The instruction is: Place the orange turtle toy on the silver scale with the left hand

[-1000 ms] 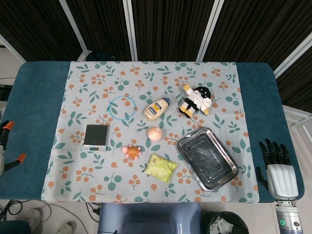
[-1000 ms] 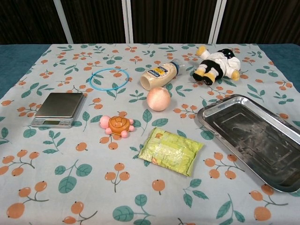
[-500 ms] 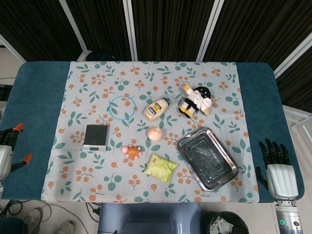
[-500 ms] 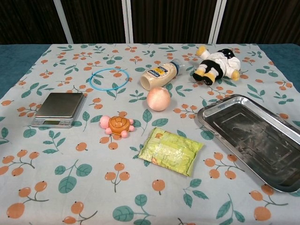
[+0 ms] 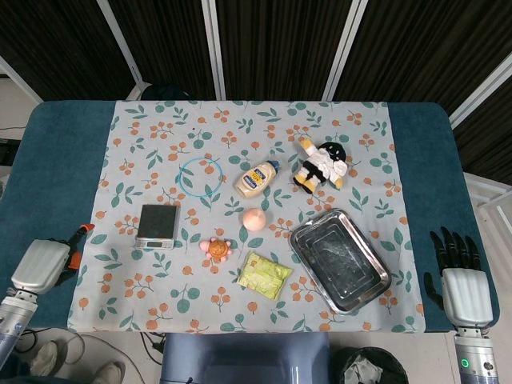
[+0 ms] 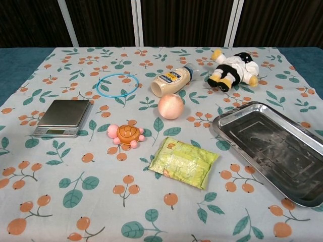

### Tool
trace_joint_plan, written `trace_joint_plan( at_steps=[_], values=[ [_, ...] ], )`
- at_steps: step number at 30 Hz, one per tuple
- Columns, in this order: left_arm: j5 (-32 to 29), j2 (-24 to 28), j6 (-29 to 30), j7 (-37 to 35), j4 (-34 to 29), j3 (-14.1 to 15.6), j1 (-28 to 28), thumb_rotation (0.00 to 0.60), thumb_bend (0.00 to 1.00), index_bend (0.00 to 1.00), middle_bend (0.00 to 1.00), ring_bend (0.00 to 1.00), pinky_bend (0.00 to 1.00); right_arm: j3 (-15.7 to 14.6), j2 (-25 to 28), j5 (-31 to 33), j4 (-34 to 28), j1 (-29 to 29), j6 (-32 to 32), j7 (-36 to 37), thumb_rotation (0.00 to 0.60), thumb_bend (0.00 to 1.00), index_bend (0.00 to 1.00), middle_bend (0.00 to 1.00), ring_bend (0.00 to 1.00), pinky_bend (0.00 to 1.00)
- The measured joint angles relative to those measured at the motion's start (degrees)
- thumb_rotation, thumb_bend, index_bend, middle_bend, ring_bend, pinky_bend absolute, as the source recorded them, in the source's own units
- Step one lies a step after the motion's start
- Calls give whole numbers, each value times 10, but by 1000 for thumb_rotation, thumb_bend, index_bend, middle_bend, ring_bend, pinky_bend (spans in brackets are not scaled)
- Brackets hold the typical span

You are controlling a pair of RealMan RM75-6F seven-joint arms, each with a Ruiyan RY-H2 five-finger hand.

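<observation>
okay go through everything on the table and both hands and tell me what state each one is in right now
orange turtle toy: upright on the cloth, untouched.
silver scale: flat, nothing on it.
metal tray: empty.
mayonnaise bottle: lying on its side, cap on.
plush toy: lying down.
green packet: flat.
peach ball: resting on the cloth.
blue ring: flat.
left hand: holds nothing, off the cloth.
right hand: fingers apart, empty.

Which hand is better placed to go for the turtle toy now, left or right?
Left. The left hand sits at the table's near left edge, on the same side as the orange turtle toy and the silver scale. The right hand is beyond the metal tray, far from both.
</observation>
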Motion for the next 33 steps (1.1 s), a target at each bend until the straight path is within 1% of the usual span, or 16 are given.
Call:
trace_joint_plan(
  at_steps=[8, 15, 24, 33],
  values=[
    [-19, -1, -77, 56, -21, 8, -35, 600, 652, 166, 764, 664, 650, 2, 2, 0, 0, -2, 5, 5, 600, 527, 0, 0, 14, 0],
    [-57, -22, -125, 106, -25, 9, -57, 600, 650, 166, 756, 663, 650, 2, 4, 0, 0, -3, 6, 9, 600, 527, 0, 0, 14, 0],
    [-80, -53, -156, 127, -6, 4, -79, 600, 648, 165, 747, 663, 650, 3, 5, 1, 0, -5, 9, 13, 600, 527, 0, 0, 14, 0],
    [-95, -71, -174, 160, -8, 6, -94, 600, 646, 165, 742, 663, 650, 3, 6, 2, 0, -5, 8, 15, 600, 527, 0, 0, 14, 0]
  ],
)
